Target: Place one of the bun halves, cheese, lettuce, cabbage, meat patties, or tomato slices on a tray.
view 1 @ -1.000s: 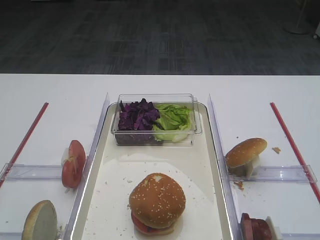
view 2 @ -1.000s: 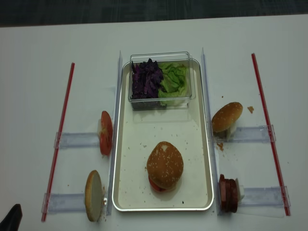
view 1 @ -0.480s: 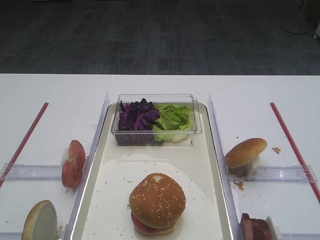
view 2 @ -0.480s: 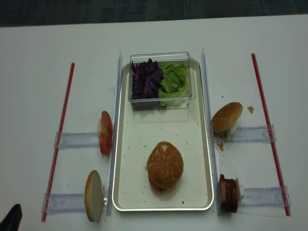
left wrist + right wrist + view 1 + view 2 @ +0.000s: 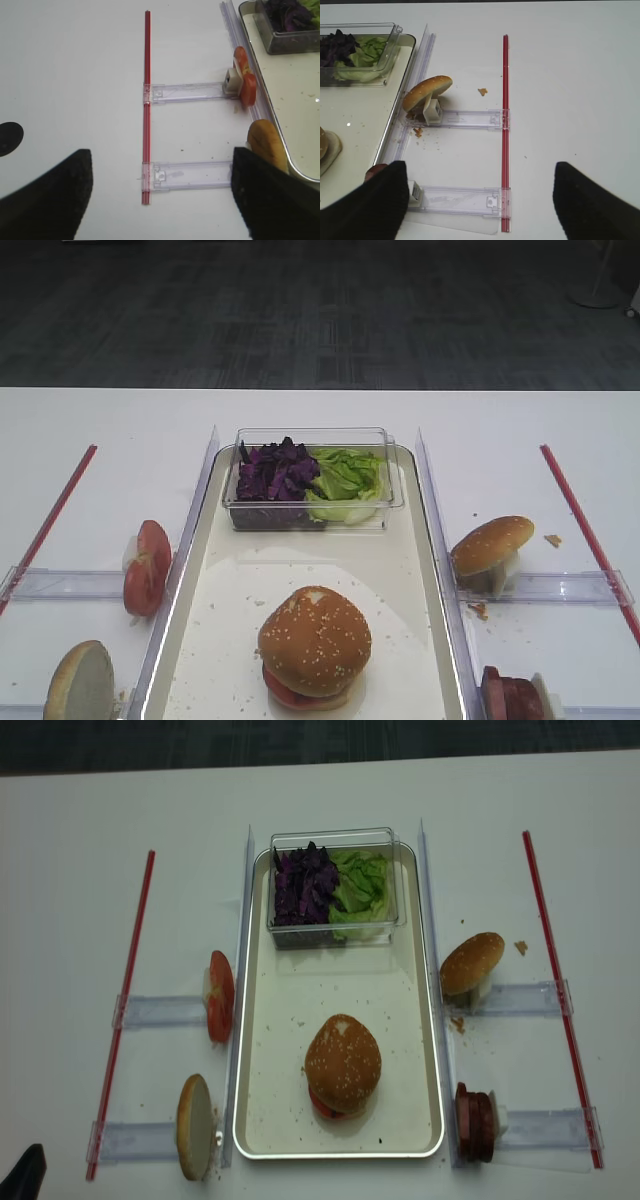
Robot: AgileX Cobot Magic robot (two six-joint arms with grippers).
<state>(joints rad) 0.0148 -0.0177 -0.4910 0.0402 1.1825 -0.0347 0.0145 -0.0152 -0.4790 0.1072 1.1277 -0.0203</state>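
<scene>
The seeded bun top with a pale patch [image 5: 314, 640] [image 5: 343, 1062] caps a stack on the cream tray [image 5: 205, 640] [image 5: 285, 1110]. A red slice shows under it. Cabbage [image 5: 275, 472] and lettuce [image 5: 345, 478] fill a clear box. Tomato slices [image 5: 147, 566] [image 5: 246, 82] and a cut-face bun half [image 5: 80, 682] [image 5: 267, 145] stand left of the tray. Another bun top [image 5: 491, 544] [image 5: 427, 92] and the meat patties [image 5: 510, 698] stand to its right. No cheese is in view. My right gripper [image 5: 482, 205] and left gripper [image 5: 160, 195] hang open over bare table, holding nothing.
Clear plastic holder rails [image 5: 465, 119] [image 5: 190, 91] lie either side of the tray. Red strips [image 5: 580, 520] [image 5: 50, 515] mark the outer left and right. Crumbs [image 5: 482, 91] lie by the right bun. A dark part [image 5: 22, 1180] shows at the bottom left corner.
</scene>
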